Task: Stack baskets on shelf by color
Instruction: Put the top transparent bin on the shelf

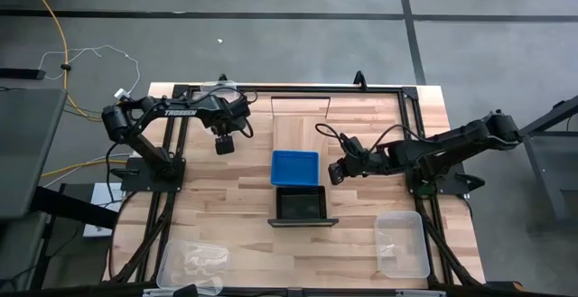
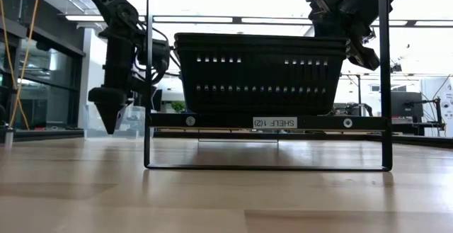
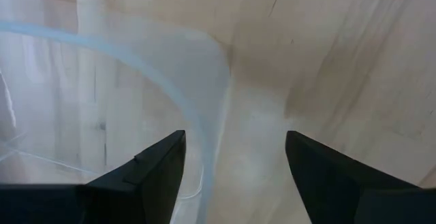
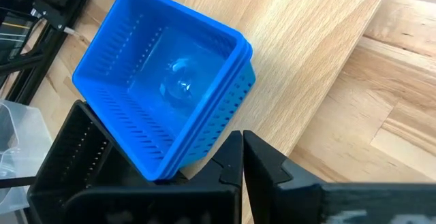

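The bright blue plastic baskets (image 1: 294, 167) sit nested on the long light-wood shelf (image 1: 301, 106), touching the black perforated baskets (image 1: 301, 203) beside them. Just right of the blue stack hovers the right gripper (image 1: 335, 171), fingers pressed together, holding nothing. Left of it, the left gripper (image 1: 225, 144) spreads wide over a clear translucent basket's rim (image 3: 211, 94).

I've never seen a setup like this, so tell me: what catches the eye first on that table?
The bright blue basket at the table's middle stands out, with a black basket right beside it on the shelf. Two dark arms reach in from either side: the right gripper, shut, sits just beside the blue basket, and the left gripper, open, hangs over a clear basket's rim. Clear baskets lie near the table's front corners.
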`<action>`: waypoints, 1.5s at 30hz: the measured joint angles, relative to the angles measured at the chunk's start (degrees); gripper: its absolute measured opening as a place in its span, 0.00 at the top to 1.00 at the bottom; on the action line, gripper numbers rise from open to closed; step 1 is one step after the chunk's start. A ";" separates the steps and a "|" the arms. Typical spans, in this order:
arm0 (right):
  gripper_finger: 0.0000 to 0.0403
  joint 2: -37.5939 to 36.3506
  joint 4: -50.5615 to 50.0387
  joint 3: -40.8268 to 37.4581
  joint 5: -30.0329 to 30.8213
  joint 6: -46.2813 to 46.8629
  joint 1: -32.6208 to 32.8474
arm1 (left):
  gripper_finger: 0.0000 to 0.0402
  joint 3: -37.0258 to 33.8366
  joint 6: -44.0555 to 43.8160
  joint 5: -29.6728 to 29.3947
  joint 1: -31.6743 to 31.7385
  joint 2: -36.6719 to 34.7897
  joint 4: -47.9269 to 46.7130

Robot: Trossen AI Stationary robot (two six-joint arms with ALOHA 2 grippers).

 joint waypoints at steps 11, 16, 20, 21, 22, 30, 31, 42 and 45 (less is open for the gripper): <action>1.00 0.00 0.02 0.00 0.01 0.01 0.00 | 0.96 -0.02 -0.93 2.97 -0.05 -0.80 -2.45; 1.00 0.00 0.13 0.00 0.01 0.01 0.00 | 0.99 -0.02 -1.75 2.92 -1.25 -6.15 -4.96; 1.00 0.00 0.15 0.00 0.01 0.01 0.00 | 1.00 -0.02 -2.60 1.42 -2.70 -14.02 -5.61; 1.00 0.00 0.17 0.00 0.01 -0.08 0.02 | 1.00 0.05 -2.93 1.30 -3.08 -16.32 -5.78; 1.00 0.00 0.22 0.00 0.01 -0.24 0.00 | 1.00 0.54 -3.12 0.92 -3.53 -18.54 -6.63; 1.00 0.02 1.61 0.00 0.83 -0.78 0.00 | 1.00 13.77 -3.00 -4.76 -13.90 -26.58 -14.94; 1.00 0.02 2.05 0.00 0.79 -1.46 0.00 | 1.00 15.98 -2.54 -5.79 -16.06 -26.53 -15.71; 1.00 -2.42 4.17 -0.04 0.29 -3.67 0.00 | 1.00 34.70 25.28 -20.79 -43.74 -14.64 -19.22; 1.00 -5.44 4.08 -0.04 0.43 -5.69 0.00 | 1.00 35.65 37.41 -22.20 -45.81 -10.58 -19.04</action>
